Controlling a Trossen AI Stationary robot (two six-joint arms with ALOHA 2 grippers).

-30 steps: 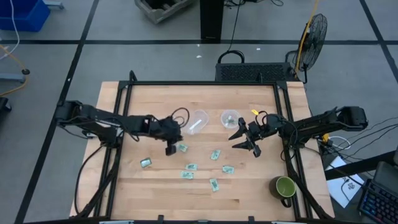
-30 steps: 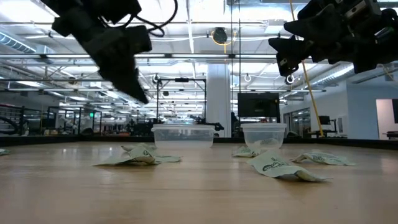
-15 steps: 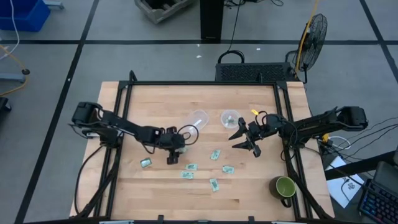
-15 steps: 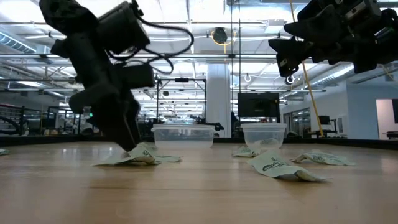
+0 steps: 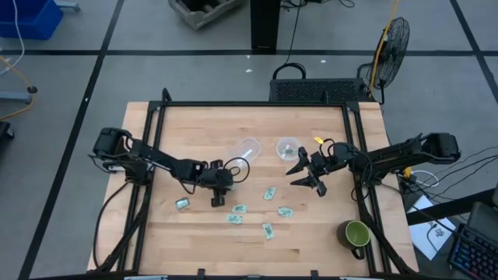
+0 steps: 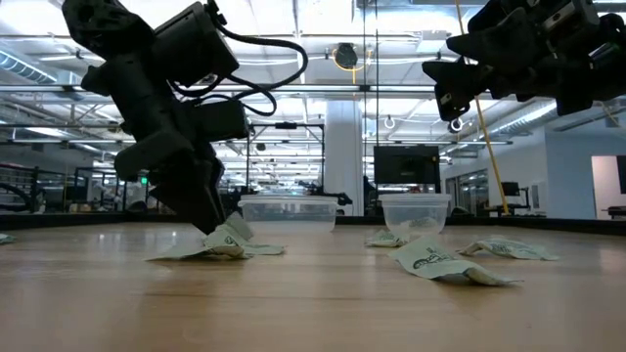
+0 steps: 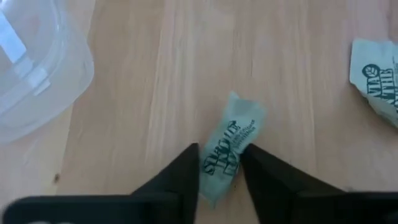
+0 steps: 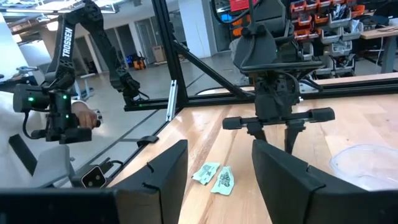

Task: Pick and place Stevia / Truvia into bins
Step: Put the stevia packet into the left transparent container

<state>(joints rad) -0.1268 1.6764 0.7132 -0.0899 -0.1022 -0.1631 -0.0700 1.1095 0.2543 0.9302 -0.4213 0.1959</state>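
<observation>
Several pale green and white Stevia sachets lie flat on the wooden table [image 5: 179, 233], among them one [image 5: 269, 193] near the middle and one [image 5: 182, 204] further left. My left gripper [image 5: 215, 201] [image 7: 219, 149] [image 6: 217, 233] is down at the table, shut on one sachet [image 7: 231, 134], which the gripper hides in the high view. One clear oblong tub stands upright; a clear cup also stands upright. My right gripper [image 5: 307, 173] [image 8: 214, 155] hovers open above the table, near the upright cup. My left gripper pinches the sachet across its width, one finger [image 7: 186, 171] on each long edge, around its middle and near half [image 7: 224, 163]. The fingers come from above, slanting down. The sachet lies on the table, its far end [image 7: 245, 112] sticking out past the fingertips.
A green mug [image 5: 356, 236] stands at the table's near right corner. Another sachet [image 7: 376, 78] lies close to the held one, and the oblong tub [image 7: 31, 68] is just beyond it. Black frame rails [image 5: 152, 155] run along the table's sides.
My left gripper has come down from well above the table and toward the near edge, landing its fingertips on a sachet. In the last half second it has stayed low there. My right arm has kept still.
</observation>
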